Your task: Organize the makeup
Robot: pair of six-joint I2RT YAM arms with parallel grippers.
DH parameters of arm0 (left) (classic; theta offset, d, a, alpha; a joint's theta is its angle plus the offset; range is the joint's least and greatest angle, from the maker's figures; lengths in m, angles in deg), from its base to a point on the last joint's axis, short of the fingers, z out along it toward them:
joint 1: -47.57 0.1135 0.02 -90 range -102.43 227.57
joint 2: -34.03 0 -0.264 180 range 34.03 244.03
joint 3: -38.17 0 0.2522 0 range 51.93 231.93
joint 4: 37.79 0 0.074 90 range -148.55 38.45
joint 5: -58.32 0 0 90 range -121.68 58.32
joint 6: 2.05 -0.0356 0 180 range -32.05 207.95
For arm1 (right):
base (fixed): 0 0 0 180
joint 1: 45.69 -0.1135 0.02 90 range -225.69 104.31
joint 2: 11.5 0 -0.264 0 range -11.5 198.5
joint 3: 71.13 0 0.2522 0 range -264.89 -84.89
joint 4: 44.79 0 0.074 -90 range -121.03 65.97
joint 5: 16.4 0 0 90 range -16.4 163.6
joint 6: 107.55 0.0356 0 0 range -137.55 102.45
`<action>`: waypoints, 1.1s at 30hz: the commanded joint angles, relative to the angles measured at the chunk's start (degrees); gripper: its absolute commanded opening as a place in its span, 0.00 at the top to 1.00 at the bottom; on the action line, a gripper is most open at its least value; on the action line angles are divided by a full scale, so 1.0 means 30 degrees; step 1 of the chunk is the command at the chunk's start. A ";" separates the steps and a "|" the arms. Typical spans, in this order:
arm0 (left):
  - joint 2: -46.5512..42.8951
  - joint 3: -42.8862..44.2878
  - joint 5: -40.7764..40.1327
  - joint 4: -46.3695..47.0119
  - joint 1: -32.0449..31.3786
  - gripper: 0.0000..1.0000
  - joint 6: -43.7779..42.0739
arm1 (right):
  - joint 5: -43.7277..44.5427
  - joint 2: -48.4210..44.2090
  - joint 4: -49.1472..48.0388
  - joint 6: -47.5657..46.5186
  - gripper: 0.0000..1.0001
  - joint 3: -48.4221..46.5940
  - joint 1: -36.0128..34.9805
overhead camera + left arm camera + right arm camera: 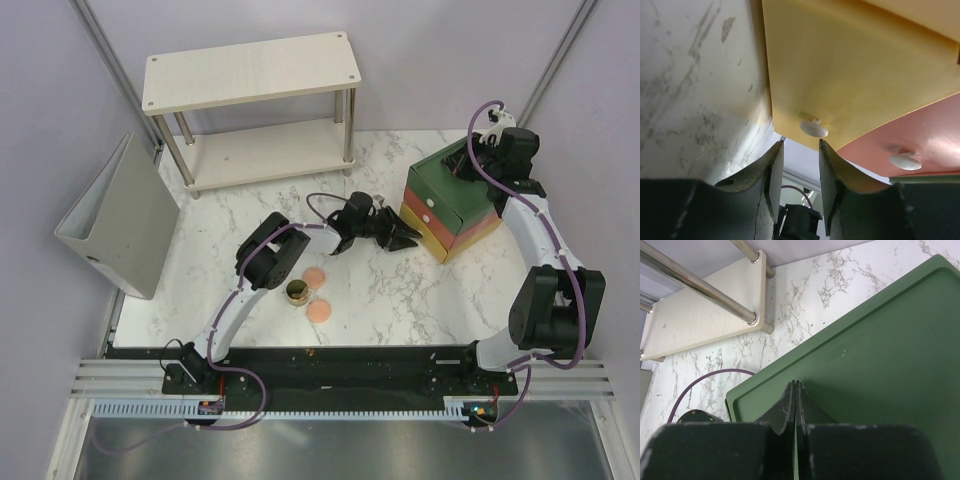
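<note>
Three items remain unsorted on tabletop [400,290]: two discs [316,275] [322,311] and jar [297,292], 8 o'clock from drawer box [450,190]. Left fingers [774,170] open just short of yellow drawer's knob [814,129]; right fingers [787,405] closed, empty.

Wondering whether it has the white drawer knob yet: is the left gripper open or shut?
Open. The left gripper's fingers stand apart; the white round knob on the yellow drawer front sits beyond their tips, ungripped.

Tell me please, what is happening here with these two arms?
The left hand, open, is lined up on the white knob of the yellow drawer in the drawer box, not gripping it yet. The right hand, shut, is over the box's green top. Two peach-pink discs and a gold-rimmed jar lie out on the marble table.
</note>
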 commanded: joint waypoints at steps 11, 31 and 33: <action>0.0939 -0.1141 -0.2245 0.3139 0.0176 0.59 0.2509 | 0.0636 0.1918 0.7700 -0.1083 1.00 0.2165 -0.0192; 0.0822 -0.1346 -0.3271 0.2672 -0.0234 0.65 0.2568 | 0.0695 0.2035 0.7816 -0.1141 1.00 0.2166 -0.0192; 0.0792 -0.1405 -0.3301 0.2671 -0.0293 0.66 0.2597 | 0.0695 0.2063 0.7816 -0.1141 1.00 0.2136 -0.0192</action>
